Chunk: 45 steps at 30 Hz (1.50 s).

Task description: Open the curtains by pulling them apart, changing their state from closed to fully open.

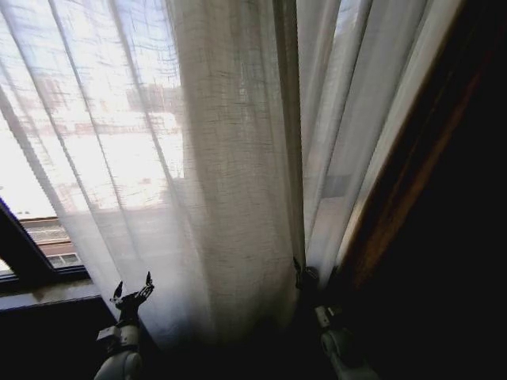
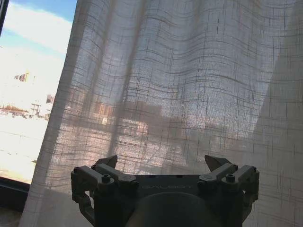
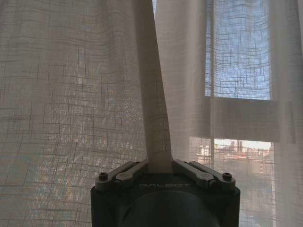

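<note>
Right pincer (image 3: 160, 166) is pinching a curtain (image 1: 230, 174) edge fold; left pincer (image 2: 163, 168) is hanging wide open, empty, before the fabric. Advice: pull sideways steadily, keeping the pinch firm.

The curtains (image 1: 230, 198) are sheer, matt, loosely woven cloth with a rough slubbed grain, while the left gripper (image 2: 163, 165) and right gripper (image 3: 160, 163) look dark matt metal.

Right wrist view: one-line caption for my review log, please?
Right gripper shut on a fold of the sheer curtains, daylight and window frame behind.
</note>
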Motion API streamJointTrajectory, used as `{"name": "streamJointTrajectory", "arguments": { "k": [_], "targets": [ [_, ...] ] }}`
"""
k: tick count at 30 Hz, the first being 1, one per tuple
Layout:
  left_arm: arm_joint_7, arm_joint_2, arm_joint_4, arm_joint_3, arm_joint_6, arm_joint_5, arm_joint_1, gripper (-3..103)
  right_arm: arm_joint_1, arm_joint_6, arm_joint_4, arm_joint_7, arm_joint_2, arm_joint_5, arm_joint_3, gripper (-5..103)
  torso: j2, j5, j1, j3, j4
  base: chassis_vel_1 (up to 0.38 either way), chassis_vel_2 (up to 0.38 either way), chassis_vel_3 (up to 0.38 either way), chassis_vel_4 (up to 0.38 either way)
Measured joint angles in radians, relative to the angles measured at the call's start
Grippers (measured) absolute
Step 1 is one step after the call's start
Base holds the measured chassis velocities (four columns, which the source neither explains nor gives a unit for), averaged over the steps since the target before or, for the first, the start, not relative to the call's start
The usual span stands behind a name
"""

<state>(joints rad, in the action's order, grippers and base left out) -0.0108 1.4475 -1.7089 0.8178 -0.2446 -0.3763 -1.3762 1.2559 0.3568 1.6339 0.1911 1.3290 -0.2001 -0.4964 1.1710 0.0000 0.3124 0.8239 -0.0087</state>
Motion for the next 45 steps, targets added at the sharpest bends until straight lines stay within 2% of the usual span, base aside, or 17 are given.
{"name": "streamJointTrajectory", "arguments": {
  "k": [9, 20, 26, 28, 37, 45],
  "targets": [
    [0.000, 0.000, 0.000, 0.000, 0.000, 0.000, 0.000, 100, 0.001, 0.006, -0.002, 0.007, 0.000, -0.001, 0.000, 0, 0.000, -0.0001, 0.000, 0.000, -0.0002, -0.357, -0.369, 0.346, 0.366],
    [0.000, 0.000, 0.000, 0.000, 0.000, 0.000, 0.000, 100, 0.004, 0.048, -0.009, 0.001, -0.001, -0.002, 0.001, 0, 0.000, 0.0001, 0.000, 0.000, -0.0002, -0.315, -0.321, 0.322, 0.312],
    [0.000, 0.000, 0.000, 0.000, 0.000, 0.000, 0.000, 100, -0.001, 0.079, -0.015, -0.015, 0.002, -0.002, 0.000, 0, 0.000, 0.0004, 0.000, 0.000, -0.0005, -0.047, -0.109, 0.077, 0.057],
    [0.000, 0.000, 0.000, 0.000, 0.000, 0.000, 0.000, 100, -0.001, 0.088, -0.015, -0.016, 0.007, -0.003, 0.003, 0, 0.000, -0.0007, 0.000, 0.000, 0.0002, 0.021, 0.031, -0.016, -0.013],
    [0.000, 0.000, 0.000, 0.001, 0.000, 0.000, 0.000, 100, -0.007, 0.075, -0.024, -0.007, 0.005, -0.001, -0.009, 0, 0.000, 0.0005, 0.000, 0.000, -0.0001, 0.021, 0.029, -0.022, -0.024],
    [0.000, 0.000, 0.000, 0.000, 0.000, 0.000, 0.000, 100, -0.034, 0.067, -0.052, -0.010, -0.001, 0.000, -0.021, 0, 0.000, 0.0000, 0.000, 0.000, 0.0000, -0.036, -0.034, 0.032, 0.033]
  ]
}}
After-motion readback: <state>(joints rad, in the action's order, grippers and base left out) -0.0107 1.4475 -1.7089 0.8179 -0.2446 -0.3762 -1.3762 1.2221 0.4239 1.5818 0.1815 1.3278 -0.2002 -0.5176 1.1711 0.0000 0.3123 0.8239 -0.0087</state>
